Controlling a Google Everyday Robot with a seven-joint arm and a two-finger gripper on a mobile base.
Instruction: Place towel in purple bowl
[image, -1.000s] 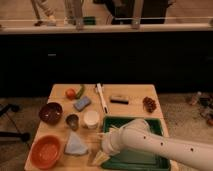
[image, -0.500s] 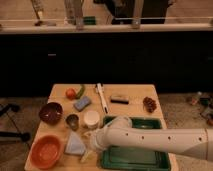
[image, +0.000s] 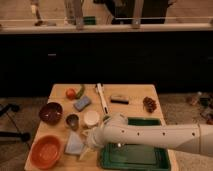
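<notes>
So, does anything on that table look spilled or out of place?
Nothing stands out. The purple bowl and orange bowl sit upright, nothing looks spilled, the towel lies on the table beside the orange bowl, and the pincer is at the towel's right edge.

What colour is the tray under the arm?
The rectangular tray is dark green, camera view; tool by the pale blue-grey towel.

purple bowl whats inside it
It looks empty: only the dark inside of the purple bowl shows, though its near inner wall is hidden. The towel lies beside the orange bowl, with the gripper at its edge.
</notes>
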